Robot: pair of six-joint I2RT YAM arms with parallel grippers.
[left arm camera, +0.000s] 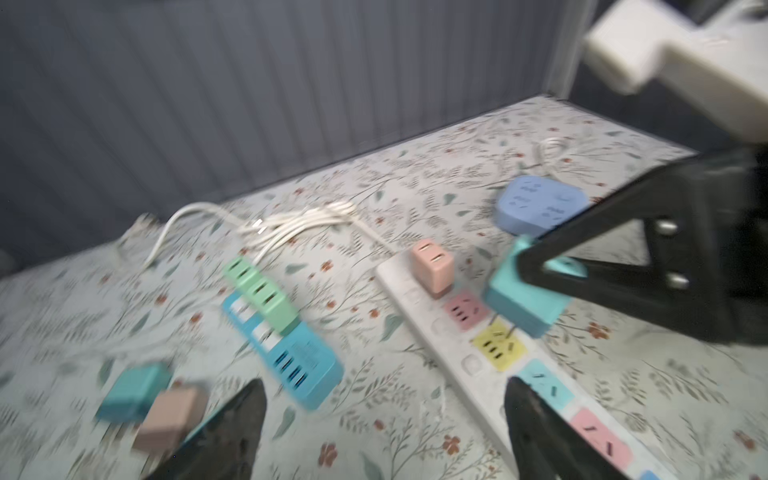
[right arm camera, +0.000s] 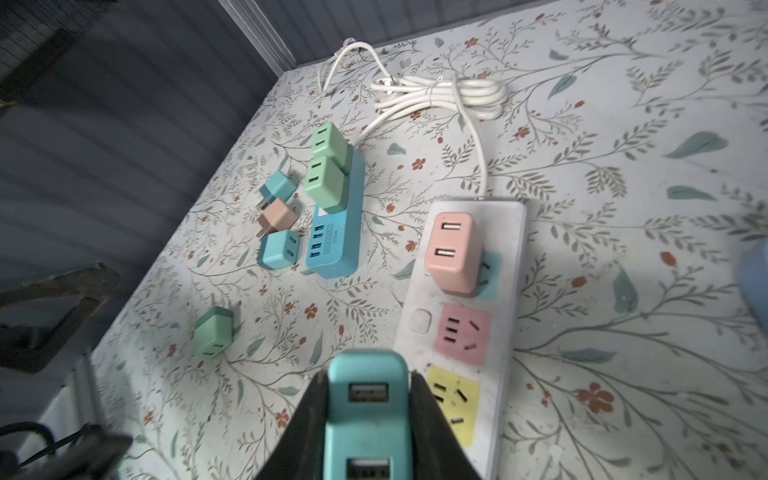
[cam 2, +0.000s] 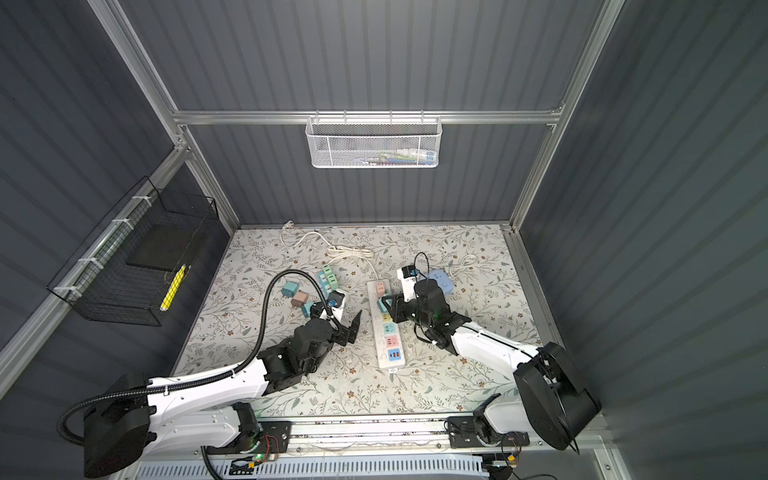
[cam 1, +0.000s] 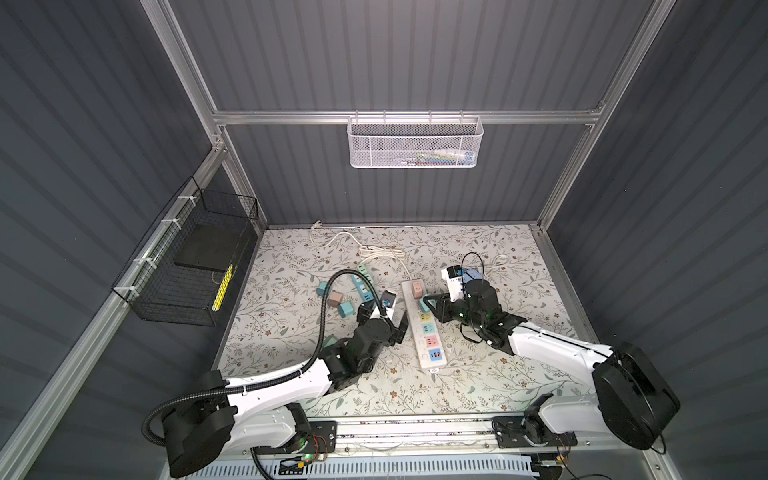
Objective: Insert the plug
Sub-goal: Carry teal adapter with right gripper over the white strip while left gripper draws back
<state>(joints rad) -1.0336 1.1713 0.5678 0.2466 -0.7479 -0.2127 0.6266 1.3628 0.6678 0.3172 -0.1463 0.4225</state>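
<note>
A teal plug with two USB ports sits between the fingers of my right gripper, which is shut on it. In the left wrist view this teal plug hangs tilted just above the white power strip, its prongs over the yellow socket. In both top views the right gripper is over the strip's far half. A pink plug stands in the strip's far socket. My left gripper is open and empty, just left of the strip.
A blue USB strip carrying two green plugs lies left of the white strip, with loose teal and tan plugs and a green one nearby. A blue round hub and a coiled white cable lie farther back.
</note>
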